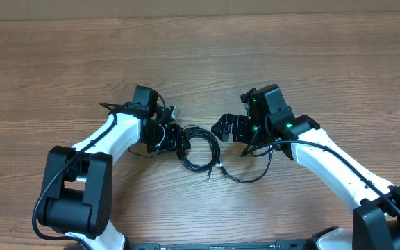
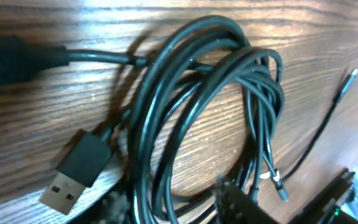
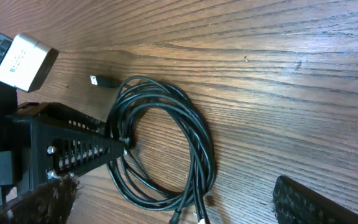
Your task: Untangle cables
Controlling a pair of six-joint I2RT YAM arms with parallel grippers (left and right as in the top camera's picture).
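Slack lay nearest — a loose thin black strand [image 1: 245,178] curved across the brown wood-grain table [image 1: 82,55] on the near right, under the right arm. Small silver plug tips [image 1: 221,167] rested just beside the bundle. Behind that sat the thin black cables [image 1: 200,147], wound in a flat coil of several turns at the table's middle, between the two claws.

The left gripper [image 1: 174,137] stood at the coil's left edge with its jaws part-way apart. Strands ran between its black fingertips [image 2: 229,200], but nothing looked pinched, so I judged that it held nothing. The right gripper [image 1: 229,129] hovered just right of the coil, jaws spread wide and empty. Farther off, by the left claw, a black rectangular USB plug with a silver mouth [image 2: 73,177] rested on the wood, its lead running back into the turns.

The step in hand looked like freeing one cable from the coil. To do it well, the left claw ought to take a few strands, not the whole bunch, and pin them low against the wood. The right claw could then pick a plug end — the near tips seemed easiest to reach — and draw it away to the right, along the line of the loop rather than across it. A slow pull would matter: the turns overlapped closely, and a hard tug would likely cinch them or drag the coil along whole.
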